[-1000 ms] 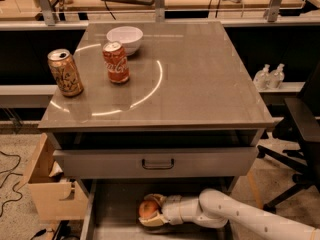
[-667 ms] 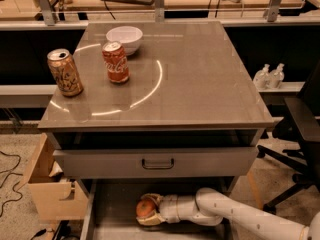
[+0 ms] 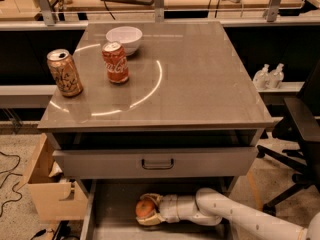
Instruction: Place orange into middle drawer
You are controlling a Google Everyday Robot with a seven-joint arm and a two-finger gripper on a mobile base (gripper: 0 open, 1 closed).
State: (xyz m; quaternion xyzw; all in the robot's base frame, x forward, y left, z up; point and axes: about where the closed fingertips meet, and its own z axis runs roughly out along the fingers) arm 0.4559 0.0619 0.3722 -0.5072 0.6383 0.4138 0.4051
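The orange is round and sits low inside the middle drawer, which is pulled open at the bottom of the cabinet with a grey floor between pale side walls. My gripper reaches in from the right on a white arm. Its fingers lie above and below the orange and are opening around it, at or just above the drawer floor. The orange's underside is hidden.
A grey drawer front with a dark handle hangs just above my arm. On the cabinet top stand a red cola can, a tan can and a white bowl. A cardboard box stands at the left, a black chair at the right.
My gripper has moved a little to the left inside the drawer with the orange still in it. The cans and the bowl have not moved.
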